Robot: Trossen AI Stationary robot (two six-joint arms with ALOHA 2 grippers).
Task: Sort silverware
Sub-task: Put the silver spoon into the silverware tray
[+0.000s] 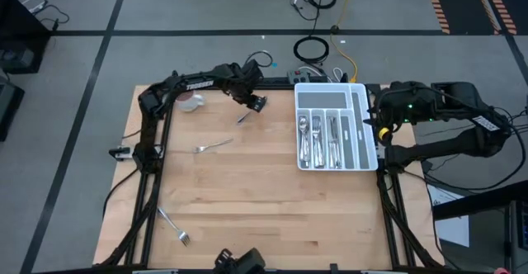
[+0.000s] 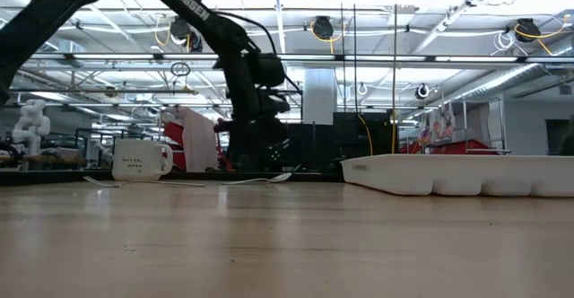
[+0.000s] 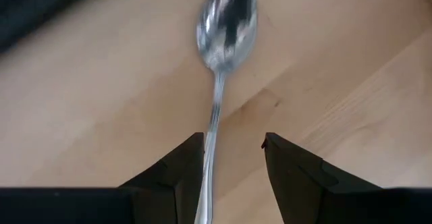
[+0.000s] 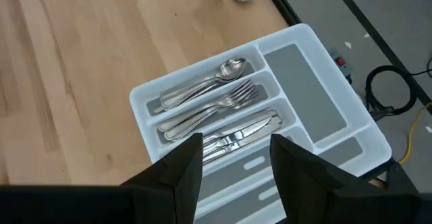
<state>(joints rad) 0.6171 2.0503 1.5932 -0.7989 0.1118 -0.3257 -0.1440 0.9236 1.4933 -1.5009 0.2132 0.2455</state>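
spoon under my left gripper

nearest me, a fork (image 1: 174, 227) lay at the table's (image 1: 264, 216) near left. my left gripper (image 1: 256, 102) hung over a spoon (image 1: 243, 117) at the far middle, fingers open around its handle. another fork (image 1: 212, 146) sat mid-table. my right gripper (image 4: 235, 158) waited open beside the tray (image 1: 358, 154) of sorted silverware (image 1: 322, 138).

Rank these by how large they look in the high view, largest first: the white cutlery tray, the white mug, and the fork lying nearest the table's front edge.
1. White cutlery tray, clearly the largest.
2. Fork near the front edge: longer than the mug but very thin.
3. White mug: partly hidden by the left arm, so its place against the fork is unsure.
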